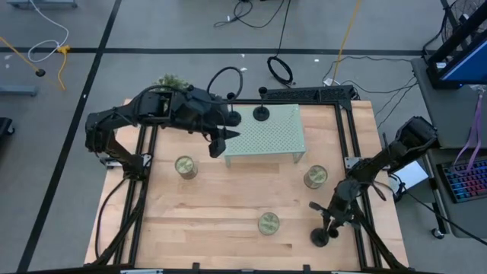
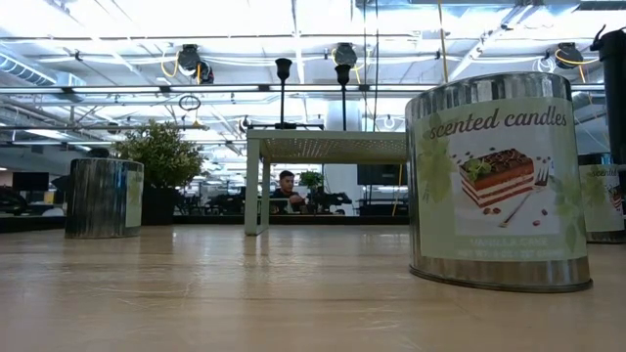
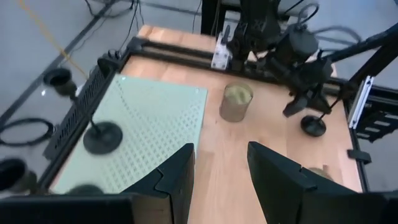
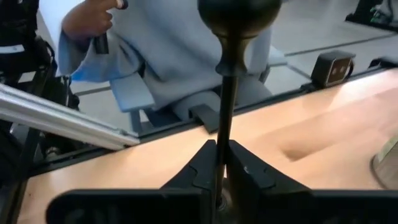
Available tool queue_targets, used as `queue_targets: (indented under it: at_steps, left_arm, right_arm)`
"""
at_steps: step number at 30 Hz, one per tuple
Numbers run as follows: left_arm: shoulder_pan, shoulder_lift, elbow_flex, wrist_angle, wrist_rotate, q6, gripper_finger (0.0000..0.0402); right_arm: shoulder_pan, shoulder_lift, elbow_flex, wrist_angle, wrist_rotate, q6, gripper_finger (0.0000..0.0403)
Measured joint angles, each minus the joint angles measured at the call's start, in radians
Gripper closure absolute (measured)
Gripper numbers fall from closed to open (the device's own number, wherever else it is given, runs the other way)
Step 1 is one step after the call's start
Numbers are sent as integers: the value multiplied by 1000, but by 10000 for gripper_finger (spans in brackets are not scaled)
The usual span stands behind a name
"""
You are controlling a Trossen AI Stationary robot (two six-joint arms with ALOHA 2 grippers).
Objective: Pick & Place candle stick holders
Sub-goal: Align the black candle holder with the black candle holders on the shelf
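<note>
Candlestick holders are showing as small black pieces, each a flat round disc base with a thin upright stem swelling into a rounded cup on top. Nearest, at about five o'clock on the pale wooden tabletop (image 1: 228, 205), the right tool (image 1: 326, 221) is pinching the stem of one candle stick holder (image 1: 320, 237), its two dark fingers (image 4: 202, 168) pressing together on the slim rod just above the base, which is sitting on the wood by the black frame rail. Round greenish-gold tins (image 1: 268, 223) with shiny metal walls and printed labels are standing around the tabletop's middle, at roughly six, three and nine o'clock. Farther back, at twelve o'clock, a pale green perforated rack (image 1: 274, 141) is standing on thin legs, and two more holders (image 1: 261, 113) are standing upright along its far edge, one of them partly hidden by the left arm. The left tool (image 1: 219, 141) is hovering over the rack's near left corner with its fingers (image 3: 177, 180) spread apart, empty, well apart from those holders. In the right wrist view, a person's sleeve (image 4: 155, 43) is showing beyond the tabletop's edge.
</note>
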Motion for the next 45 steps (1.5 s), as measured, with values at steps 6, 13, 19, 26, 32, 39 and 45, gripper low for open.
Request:
queue_targets:
  at_steps: [6, 13, 19, 26, 32, 39, 45]
  left_arm:
    - [-15, -17, -1, -142, 0, -59, 245]
    - [-51, -70, -3, -317, -110, -69, 245]
    - [-74, -114, -1, -320, -147, -78, 245]
    - [-99, -141, -1, -328, -149, -67, 245]
    - [-113, -144, -1, -328, -149, -34, 245]
    - [-113, -143, -1, -327, -190, -14, 245]
    - [-118, -143, -1, -328, -211, -18, 245]
  right_arm:
    - [-38, -1, 1, 98, 153, 21, 391]
    - [-197, -2, 15, 152, 214, 107, 397]
    - [-370, -50, 130, 130, 321, 116, 392]
    - [-522, -143, 325, -116, 439, 159, 392]
    - [-627, -220, 546, -534, 669, 91, 392]
    - [-857, -226, 683, -767, 759, 137, 392]
    - [-1092, -202, 684, -820, 755, 201, 393]
